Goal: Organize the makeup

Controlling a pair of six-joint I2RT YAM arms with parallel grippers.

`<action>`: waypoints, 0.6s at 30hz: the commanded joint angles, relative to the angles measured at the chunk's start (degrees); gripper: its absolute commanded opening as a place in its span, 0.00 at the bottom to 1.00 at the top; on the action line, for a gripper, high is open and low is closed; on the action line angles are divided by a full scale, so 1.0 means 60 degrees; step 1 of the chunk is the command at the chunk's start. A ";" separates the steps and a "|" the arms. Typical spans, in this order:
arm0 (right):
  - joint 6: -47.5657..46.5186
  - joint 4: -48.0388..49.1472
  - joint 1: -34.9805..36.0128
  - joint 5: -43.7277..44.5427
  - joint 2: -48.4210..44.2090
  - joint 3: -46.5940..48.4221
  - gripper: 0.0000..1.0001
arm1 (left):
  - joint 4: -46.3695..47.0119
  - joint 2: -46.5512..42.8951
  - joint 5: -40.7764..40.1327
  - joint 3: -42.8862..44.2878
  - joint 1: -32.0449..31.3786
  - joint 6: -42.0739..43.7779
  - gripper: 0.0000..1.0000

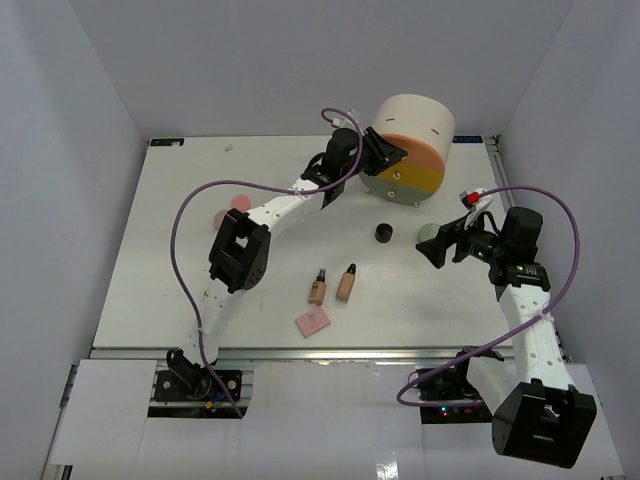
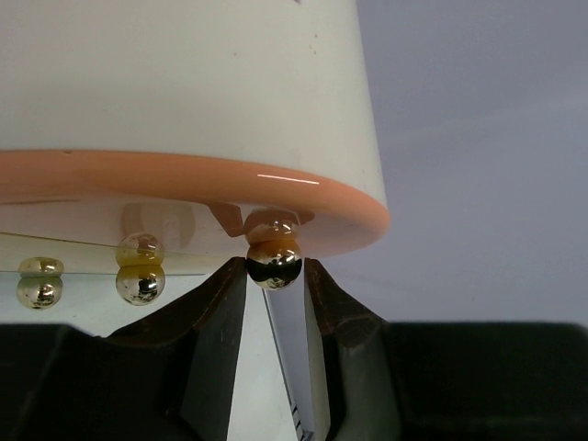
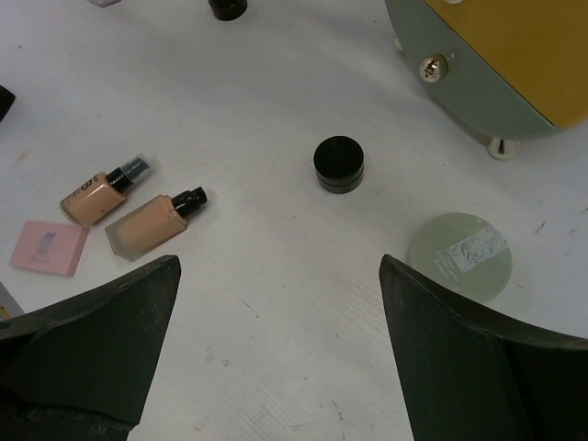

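My left gripper (image 1: 383,152) is up at the cream cylinder (image 1: 410,120). Its fingertips (image 2: 276,266) are shut on the gold knob (image 2: 274,259) of the pink drawer (image 2: 184,175). The makeup lies on the table: two beige black-capped bottles (image 1: 318,287) (image 1: 347,283), a flat pink square (image 1: 313,322), a small black round jar (image 1: 384,233) and a pale green round jar (image 3: 459,254). My right gripper (image 1: 440,243) hangs open above the table beside the green jar, nothing between its fingers (image 3: 280,266).
The cylinder's yellow drawer (image 3: 524,46) and grey drawer (image 3: 459,64) are closed, with gold ball feet (image 2: 140,283) below. Two pink round pieces (image 1: 232,208) lie at the left. A purple cable (image 1: 180,230) loops off the left arm. Another black piece (image 3: 228,7) shows at the top edge.
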 commanded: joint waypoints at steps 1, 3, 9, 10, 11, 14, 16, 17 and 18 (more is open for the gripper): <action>0.0051 0.0341 -0.0038 -0.0206 -0.0047 -0.0026 0.96 | -0.0044 0.0171 -0.0185 0.0504 -0.0094 -0.0202 0.38; 0.0045 0.0342 -0.0033 -0.0207 -0.0047 -0.0031 0.96 | -0.0064 0.0203 -0.0240 0.0542 -0.0110 -0.0224 0.33; 0.0022 0.0342 -0.0025 -0.0221 -0.0061 -0.0040 0.95 | -0.0069 -0.0085 -0.0228 0.0317 -0.0157 -0.0121 0.19; 0.0022 0.0342 -0.0033 -0.0213 -0.0061 -0.0040 0.95 | -0.0047 -0.0209 -0.0221 0.0090 -0.0171 -0.0069 0.18; 0.0022 0.0340 -0.0038 -0.0208 -0.0061 -0.0040 0.95 | -0.0010 -0.0354 -0.0213 -0.0121 -0.0187 -0.0010 0.16; 0.0022 0.0342 -0.0038 -0.0207 -0.0063 -0.0042 0.95 | 0.0291 -0.1081 -0.0169 -0.0902 -0.0233 0.0238 0.14; 0.0013 0.0342 -0.0043 -0.0225 -0.0080 -0.0059 0.95 | 0.0607 -0.1641 -0.0147 -0.1690 -0.0279 0.0401 0.13; 0.0001 0.0342 -0.0049 -0.0250 -0.0087 -0.0065 0.95 | 0.0795 -0.1921 -0.0135 -0.2073 -0.0292 0.0468 0.12; -0.0017 0.0342 -0.0053 -0.0266 -0.0095 -0.0069 0.95 | 0.0920 -0.2174 -0.0127 -0.2433 -0.0305 0.0522 0.12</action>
